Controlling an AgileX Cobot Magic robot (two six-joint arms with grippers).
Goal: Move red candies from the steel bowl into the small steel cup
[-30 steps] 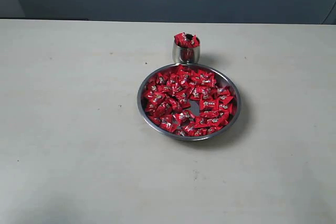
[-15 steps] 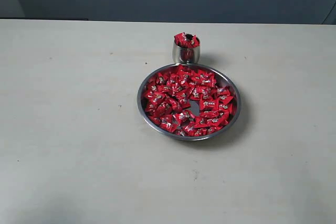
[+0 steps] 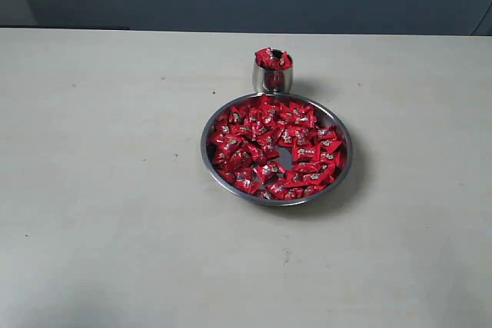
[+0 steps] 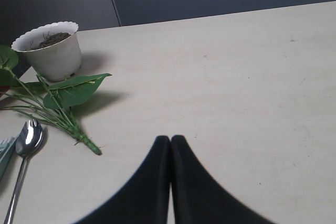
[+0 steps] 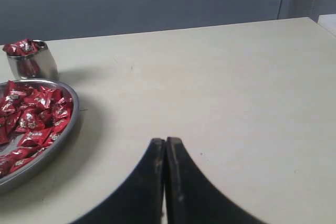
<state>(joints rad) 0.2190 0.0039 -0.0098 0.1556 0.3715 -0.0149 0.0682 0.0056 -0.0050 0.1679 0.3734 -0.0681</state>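
The exterior view takes in the whole task area. A steel bowl (image 3: 204,160) sits near the middle of the pale counter (image 3: 108,205), filled with a layer of red candies (image 3: 257,140) around a small bare patch of steel. The small steel cup (image 3: 273,80) stands just beyond the bowl's far rim, heaped so that candies rise above its lip; whether cup and bowl touch cannot be told.

Only the wrist views show the tools. In the right wrist view the right tool (image 5: 166,141) has its two dark fingers pressed together with nothing between them. It is held well above bare counter and points out across it. That view also catches part of the bowl and the full cup off to one side, well apart from the fingertips.

The left wrist view shows things no other view has: a white pot (image 4: 51,53) with soil in it, a leafy green sprig (image 4: 65,95) lying on the counter near the pot, and a spoon (image 4: 25,148) beside the sprig's stem. The left tool (image 4: 170,140) is likewise pressed together and empty, well above open counter, apart from all three.
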